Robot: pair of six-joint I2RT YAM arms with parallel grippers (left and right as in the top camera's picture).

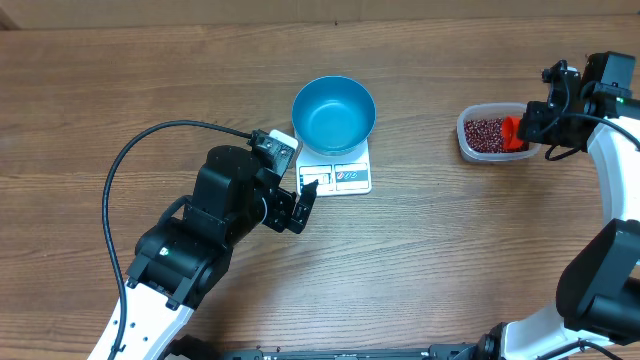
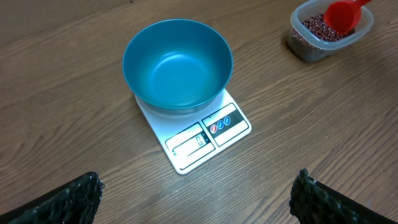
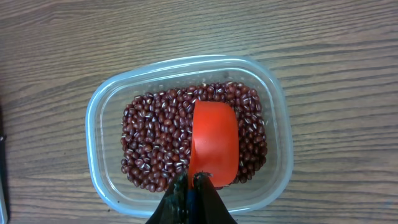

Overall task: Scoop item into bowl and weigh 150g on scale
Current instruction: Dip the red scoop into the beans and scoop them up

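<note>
The blue bowl (image 1: 334, 113) (image 2: 177, 65) is empty and stands on the white scale (image 1: 345, 178) (image 2: 208, 134) at the table's middle. My left gripper (image 1: 303, 203) (image 2: 196, 199) hangs open just in front and to the left of the scale, with nothing between its fingertips (image 2: 84, 190). Dark red-brown beans (image 1: 483, 133) (image 3: 155, 137) (image 2: 320, 26) fill a clear plastic tub (image 1: 465, 135) (image 3: 93, 124) at the right. My right gripper (image 1: 525, 125) (image 3: 191, 180) is shut on the handle of a red scoop (image 1: 512, 132) (image 3: 214, 143) (image 2: 342, 15), whose cup lies on the beans inside the tub.
Bare wooden tabletop (image 1: 450, 250) surrounds the scale and tub. A black cable (image 1: 130, 160) loops over the table left of my left arm. The tub sits near the right edge, under my right gripper.
</note>
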